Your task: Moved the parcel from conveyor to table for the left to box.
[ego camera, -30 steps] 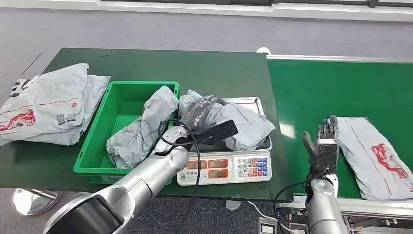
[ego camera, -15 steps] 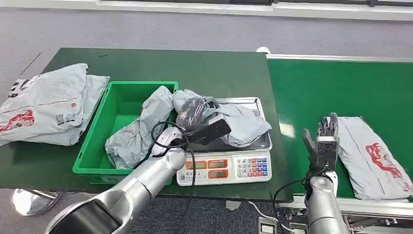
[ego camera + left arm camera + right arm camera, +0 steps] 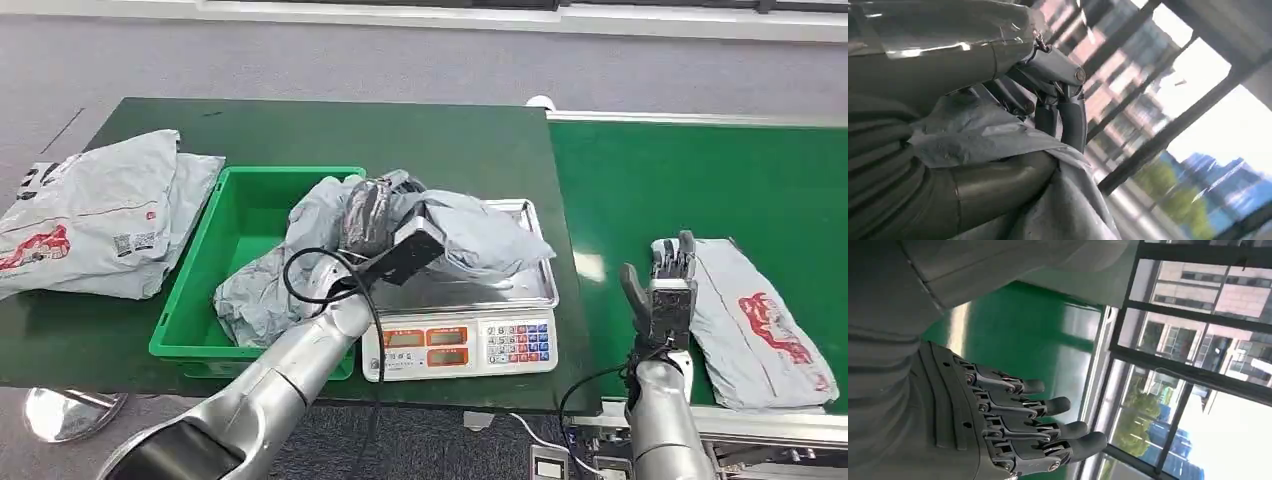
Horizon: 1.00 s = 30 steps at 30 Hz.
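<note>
Near the middle of the head view, the left robot hand (image 3: 372,215) is gripping a grey crumpled parcel (image 3: 470,235), its dark fingers closing over the parcel's left end; in the left wrist view the fingers (image 3: 1068,112) are pressing into the grey plastic wrap (image 3: 998,135). The parcel is lying partly over the steel pan of a weighing scale (image 3: 465,335), its gripped end reaching toward the green box (image 3: 215,290) just left of the scale. Inside that box another crumpled grey parcel (image 3: 262,285) is resting against the right wall, rising above the rim, while the left part of the box floor is showing bare green. The scale and box are sitting on the dark green desk (image 3: 330,130), and at the far left of the frame two flat grey mail bags (image 3: 95,215) are lying stacked on the desk, overhanging its edge. At the lower right of the frame, the right robot hand (image 3: 665,290) is standing upright with fingers extended and apart, holding nothing; the right wrist view is showing its fingers (image 3: 1048,427) stretched out over the green belt. Just to its right, a flat grey bag with a red print (image 3: 765,320) is lying on the green conveyor (image 3: 690,180).
</note>
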Available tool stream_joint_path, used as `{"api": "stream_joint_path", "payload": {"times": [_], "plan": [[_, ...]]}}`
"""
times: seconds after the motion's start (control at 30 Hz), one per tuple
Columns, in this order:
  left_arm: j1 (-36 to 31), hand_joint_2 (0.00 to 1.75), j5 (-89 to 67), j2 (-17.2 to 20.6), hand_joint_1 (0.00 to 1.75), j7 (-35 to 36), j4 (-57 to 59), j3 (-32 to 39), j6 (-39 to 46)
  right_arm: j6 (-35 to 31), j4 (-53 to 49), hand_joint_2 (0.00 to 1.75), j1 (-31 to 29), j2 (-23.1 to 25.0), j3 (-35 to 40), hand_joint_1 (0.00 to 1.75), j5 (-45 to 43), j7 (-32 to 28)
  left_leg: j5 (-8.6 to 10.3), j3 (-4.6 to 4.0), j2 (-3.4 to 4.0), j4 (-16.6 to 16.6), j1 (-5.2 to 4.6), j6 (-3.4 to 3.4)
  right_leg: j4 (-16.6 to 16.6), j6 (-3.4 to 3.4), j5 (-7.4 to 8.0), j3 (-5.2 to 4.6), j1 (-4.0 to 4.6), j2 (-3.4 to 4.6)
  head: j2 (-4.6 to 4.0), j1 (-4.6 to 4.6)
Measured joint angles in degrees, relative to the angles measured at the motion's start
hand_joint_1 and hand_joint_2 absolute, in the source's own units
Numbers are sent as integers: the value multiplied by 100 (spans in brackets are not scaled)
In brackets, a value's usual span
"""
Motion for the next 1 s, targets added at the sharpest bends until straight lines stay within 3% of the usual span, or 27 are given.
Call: {"api": "stream_joint_path", "payload": {"times": [0.17, 0.43, 0.57, 0.7, 0.87, 1.0], "plan": [[262, 175, 338, 261, 175, 248, -1176, 640, 489, -116, -9, 175, 80, 0, -13, 0, -129, 0, -2, 0, 9, -4, 3, -3, 2, -1, -1, -4, 4, 13, 0, -2], [674, 175, 742, 676, 175, 193, -2471, 2075, 434, -149, -85, 175, 197, -20, -61, 0, -168, 0, -2, 3, 25, -7, 10, -7, 2, -5, -2, -10, 8, 28, 0, -2], [801, 175, 372, 710, 175, 320, -2690, 2351, 548, -184, -142, 175, 231, -20, -68, 0, -168, 0, -3, 1, 24, -6, 7, -6, -1, -5, -2, -8, 5, 30, 0, -2], [946, 175, -482, 813, 175, 1098, -2753, 2584, 548, -131, -339, 175, 373, -15, -201, 0, -160, 2, -4, -2, 15, -6, 4, -4, -3, -4, -3, -8, 4, 22, 0, -2], [1049, 175, -561, 870, 175, 1221, -2779, 2678, 545, -98, -479, 175, 443, -13, -278, 0, -127, 4, -4, -3, 16, -6, 5, -5, -3, -4, -3, -10, 4, 23, 0, -2], [1051, 175, -981, 936, 175, 1870, -2742, 2678, 136, -20, -571, 175, 465, -4, -369, 0, 11, 24, -4, -3, 14, -6, 5, -5, -3, -4, -3, -9, 5, 19, 0, -2]]}}
